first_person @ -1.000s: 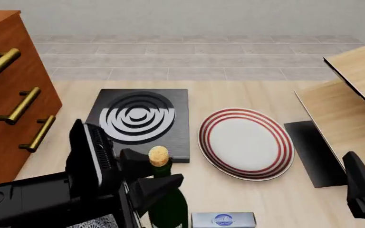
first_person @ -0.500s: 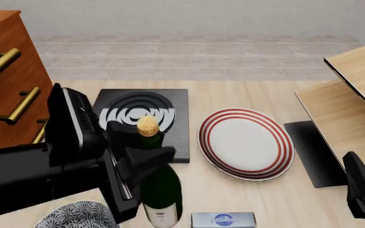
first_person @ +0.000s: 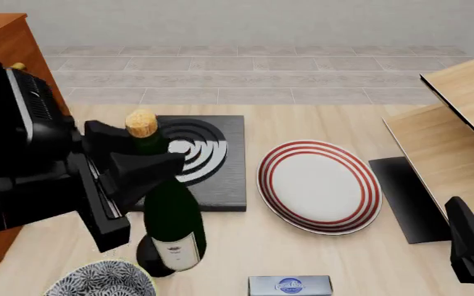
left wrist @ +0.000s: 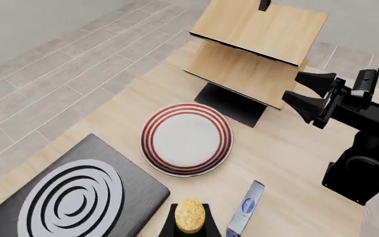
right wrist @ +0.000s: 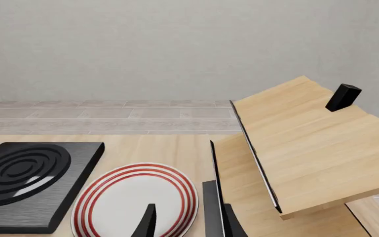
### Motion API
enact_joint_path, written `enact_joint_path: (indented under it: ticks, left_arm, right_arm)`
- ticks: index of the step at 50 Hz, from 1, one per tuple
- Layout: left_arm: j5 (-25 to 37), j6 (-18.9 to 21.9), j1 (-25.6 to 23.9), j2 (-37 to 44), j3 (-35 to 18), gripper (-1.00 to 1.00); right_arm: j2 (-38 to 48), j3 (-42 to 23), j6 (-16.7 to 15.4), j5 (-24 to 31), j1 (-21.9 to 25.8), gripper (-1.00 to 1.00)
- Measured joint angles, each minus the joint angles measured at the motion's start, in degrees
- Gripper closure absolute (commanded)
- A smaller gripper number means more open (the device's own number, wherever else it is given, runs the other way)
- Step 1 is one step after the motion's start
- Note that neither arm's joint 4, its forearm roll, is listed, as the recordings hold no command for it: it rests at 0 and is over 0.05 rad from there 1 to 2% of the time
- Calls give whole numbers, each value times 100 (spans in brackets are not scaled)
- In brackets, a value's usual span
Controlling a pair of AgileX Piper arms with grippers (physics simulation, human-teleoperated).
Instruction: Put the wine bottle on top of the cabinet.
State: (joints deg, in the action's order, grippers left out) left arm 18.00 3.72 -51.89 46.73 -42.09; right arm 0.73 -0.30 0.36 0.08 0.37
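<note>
The wine bottle [first_person: 170, 213] is dark green with a tan cork [first_person: 141, 123] and a white label. My left gripper [first_person: 136, 154] is shut on its neck and holds it slightly tilted at the table's front left. The reddish-brown cabinet [first_person: 2, 43] stands at the far left, largely hidden behind my left arm. The cork also shows in the left wrist view [left wrist: 191, 214]. My right gripper [left wrist: 294, 89] is open and empty at the front right, below the pale wood panels; only one finger shows in the front view [first_person: 471, 246].
A black hob plate with white rings [first_person: 220, 166] lies behind the bottle. A red-striped plate [first_person: 320, 185] lies at the centre. Pale slanted wood panels [first_person: 455, 123] with a small black knob [right wrist: 343, 97] stand at the right. A patterned bowl [first_person: 101, 280] and a small blue-white box [first_person: 291, 285] sit at the front edge.
My left gripper has carried the wine bottle upward and to the left, toward the cabinet. More of the bottle and the bowl below now show. The right arm has not moved.
</note>
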Motion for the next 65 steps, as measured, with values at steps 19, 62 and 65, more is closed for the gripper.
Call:
enact_joint_path:
  ticks: [19,62,65]
  left_arm:
    - [902,-6,880,-848,-299,100]
    - [2465,214,2466,-2276,-677,100]
    - [2524,255,2541,-2320,-689,100]
  right_arm:
    - [-20,-4,0,23,1,-100]
    - [-14,1,0,12,2,-100]
    - [-13,2,0,11,2,-100]
